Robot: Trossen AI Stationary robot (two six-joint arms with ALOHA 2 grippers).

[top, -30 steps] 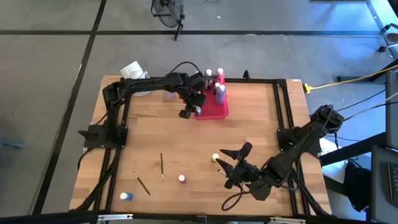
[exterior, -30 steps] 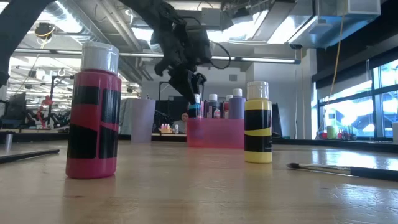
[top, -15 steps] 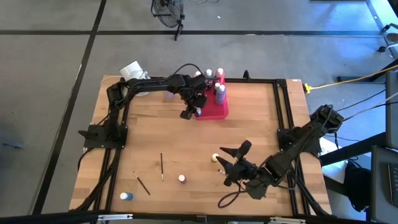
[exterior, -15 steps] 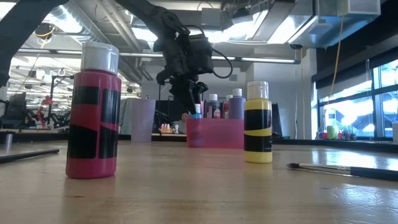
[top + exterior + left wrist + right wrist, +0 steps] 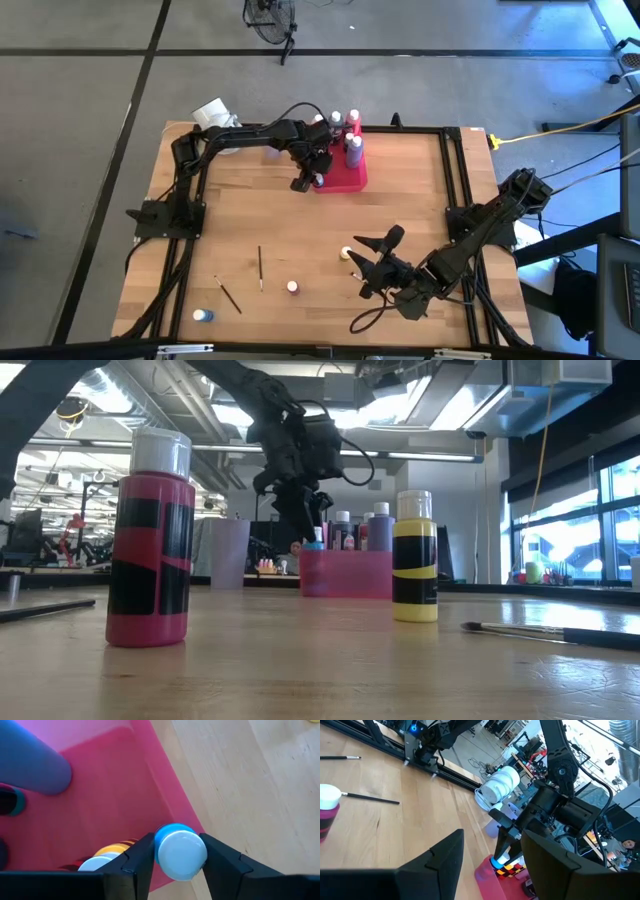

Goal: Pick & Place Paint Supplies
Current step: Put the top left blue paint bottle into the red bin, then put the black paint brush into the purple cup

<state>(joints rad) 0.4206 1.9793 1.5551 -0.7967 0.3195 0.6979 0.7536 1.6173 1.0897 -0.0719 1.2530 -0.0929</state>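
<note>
The left gripper (image 5: 312, 181) reaches over the near-left corner of the pink tray (image 5: 352, 178), which sits at about 12 o'clock on the wooden table (image 5: 400, 200). Between its fingers (image 5: 137, 860) stands a blue bottle (image 5: 179, 851) with a white cap, just inside the tray's corner. The fingers stand on either side of the cap with a thin gap showing, so I cannot tell whether the jaws are gripping it or have let go. Beside the blue bottle in the tray lies an orange-and-yellow bottle (image 5: 107, 855), and a purple bottle (image 5: 353, 150) stands further in, with more capped bottles (image 5: 345, 120) at the far end.

The right gripper (image 5: 372, 262) waits at about 5 o'clock on the table, its jaws spread open and empty. A yellow bottle (image 5: 347, 254) stands just beside it at its 9 o'clock side, apart from the fingers.

Other supplies are still out on the table. A red bottle (image 5: 292, 287) stands at about 6 o'clock. A small blue bottle (image 5: 203, 315) rests at about 7 o'clock near the front edge. Two paintbrushes lie between them: one (image 5: 260, 268) pointing front to back, the other (image 5: 227, 293) slanted, near the small blue bottle.

A lilac cup (image 5: 229, 554) stands left of the tray in the low view.
</note>
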